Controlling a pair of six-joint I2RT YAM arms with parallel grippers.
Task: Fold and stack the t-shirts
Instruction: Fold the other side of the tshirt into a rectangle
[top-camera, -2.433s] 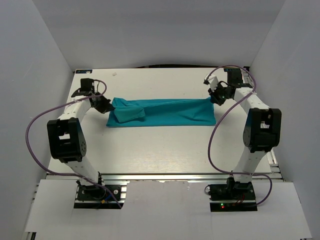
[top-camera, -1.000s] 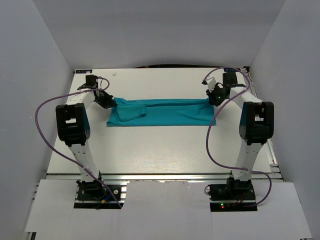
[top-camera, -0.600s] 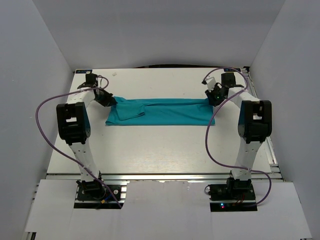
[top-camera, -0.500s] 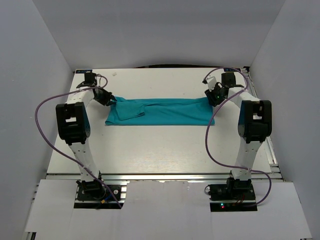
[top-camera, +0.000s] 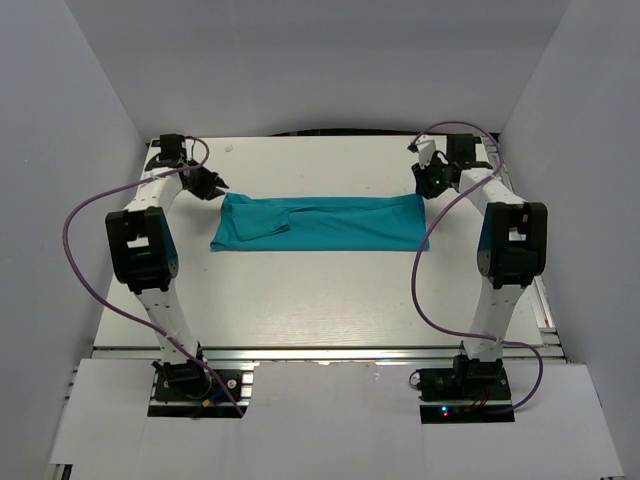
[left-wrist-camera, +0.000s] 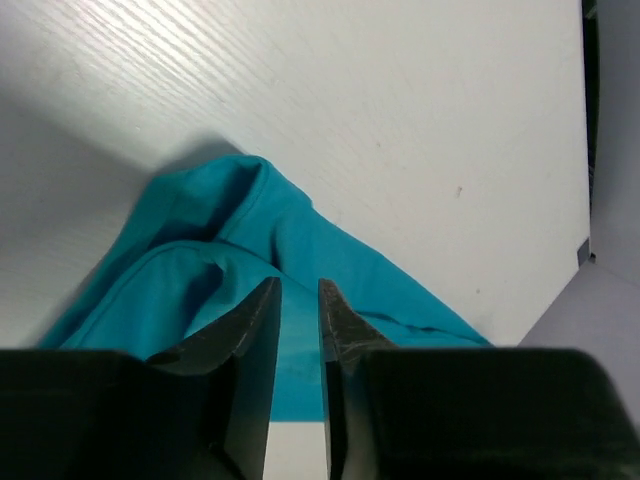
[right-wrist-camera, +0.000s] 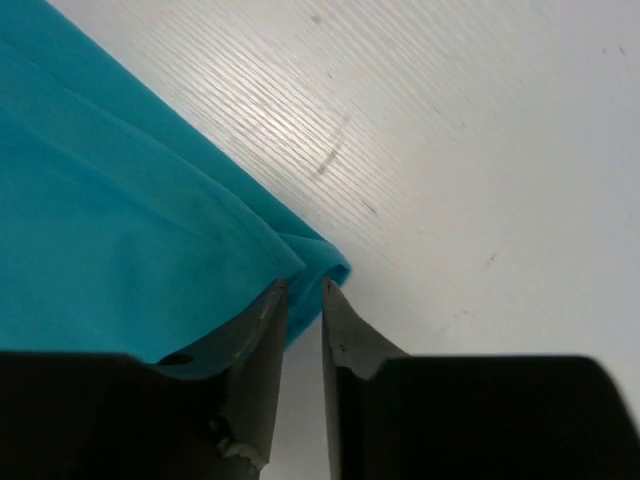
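The teal t-shirt (top-camera: 330, 222) lies flat on the white table (top-camera: 320, 310) as a long folded strip running left to right. My left gripper (top-camera: 214, 186) hovers just above and beyond the strip's left end. In the left wrist view its jaws (left-wrist-camera: 300, 285) stand a narrow gap apart with nothing between them, and the rumpled shirt end (left-wrist-camera: 230, 255) lies below. My right gripper (top-camera: 426, 186) hovers at the strip's far right corner. In the right wrist view its jaws (right-wrist-camera: 303, 287) are slightly apart and empty over the shirt corner (right-wrist-camera: 130, 200).
Grey walls close in the table on the left, back and right. A small white scrap (top-camera: 229, 148) lies near the far left edge. Purple cables loop out from both arms. The arm bases stand on the rail at the near edge.
Both grippers have let go of the shirt's far corners and drawn back toward the far edge. The shirt has settled flat.
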